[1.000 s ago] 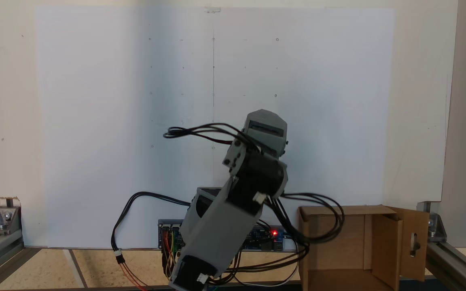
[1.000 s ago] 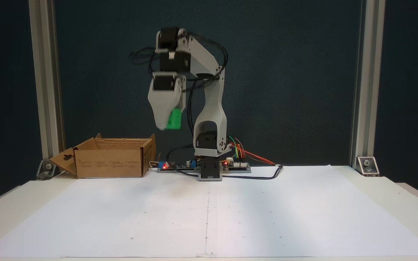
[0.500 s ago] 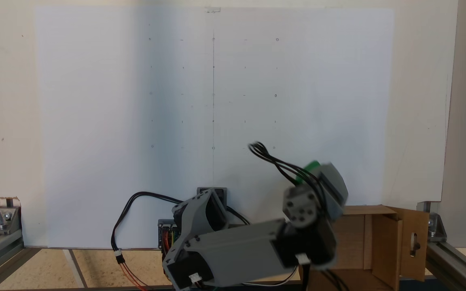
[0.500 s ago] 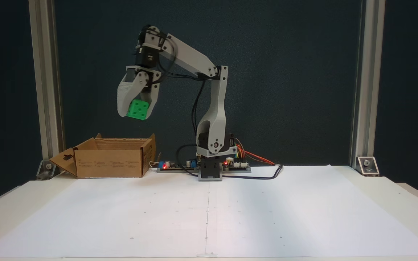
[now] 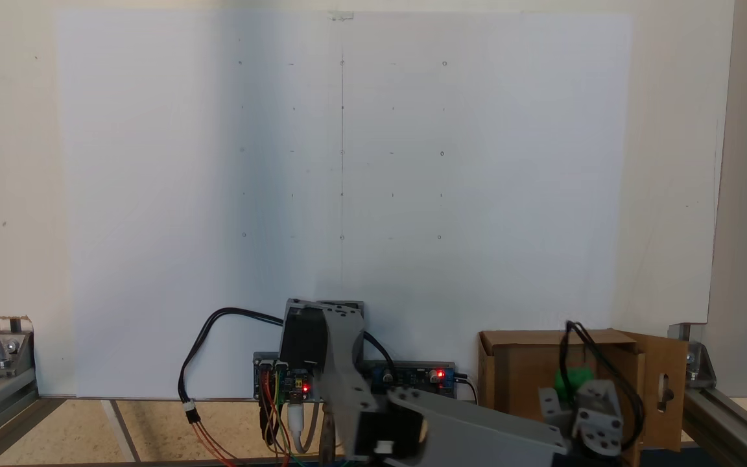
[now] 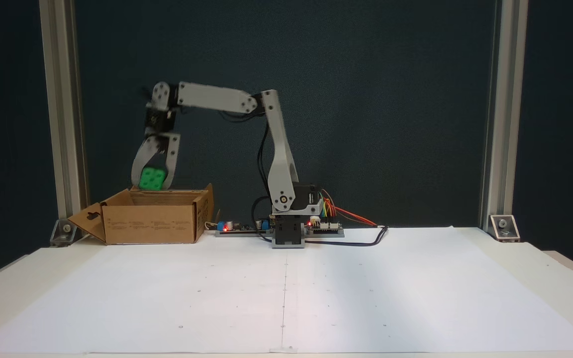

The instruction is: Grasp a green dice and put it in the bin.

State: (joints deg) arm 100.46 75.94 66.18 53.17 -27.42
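Brown cardboard, flaps open: the bin (image 6: 149, 223) is sitting at the left of the surface (image 6: 416, 293) in a fixed view, directly under the tool (image 6: 151, 186). Its slotted side flap (image 6: 86, 221) is sticking out further left, below and left of the tool.

The tool is hanging tips-down just above the bin's open top, jaws closed around the green dice (image 6: 151, 179), one gray finger (image 6: 140, 164) pressing on each side. Pips are showing on the dice face toward the camera. The dice is hovering at about rim level of the bin, not yet released.

Right of the tool, the arm's forearm is stretching roughly level to the elbow, w/ the upper link dropping to the base (image 6: 288, 231). Circuit boards w/ red LEDs (image 6: 227, 227) are lying beside the base, below and right of the tool.

In the other fixed view, the dice (image 5: 572, 381) is peeking out green over the bin (image 5: 516, 363), w/ the wrist and black cables in front of it; jaw gap can't be told there.
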